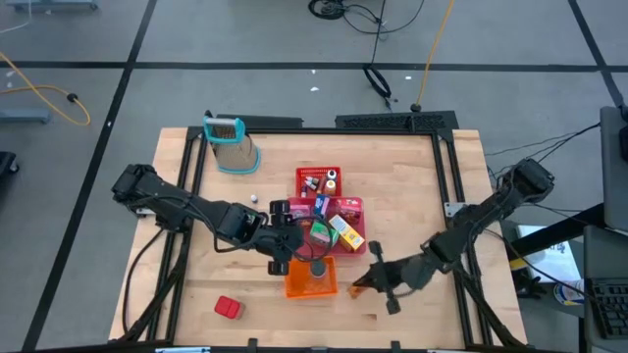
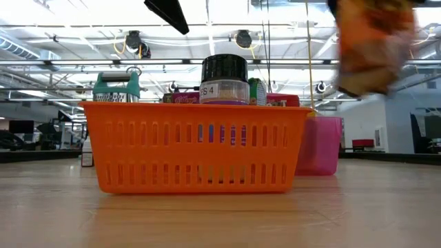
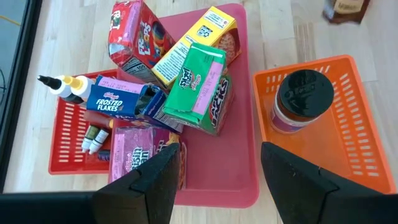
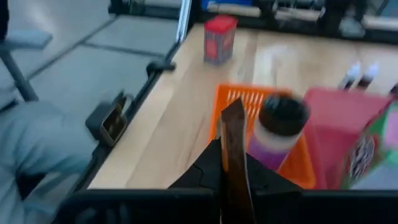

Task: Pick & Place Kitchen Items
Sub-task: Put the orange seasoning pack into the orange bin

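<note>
Beside the orange basket (image 1: 311,279), the right end effector (image 1: 365,284) grips a seemingly brown piece (image 4: 233,155).

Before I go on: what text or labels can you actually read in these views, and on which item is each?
"FROSTED FLAKES", with a partly legible "Kellogg's" above it: blue box in the pink tray.
"Apple Jacks", tilted and only partly legible: green box.
"Raisin Bran", partly hidden: purple box.
"S 4", first character cut off: label on the black-lidded jar in the orange basket.
Red box and yellow box: print too small to read.
</note>
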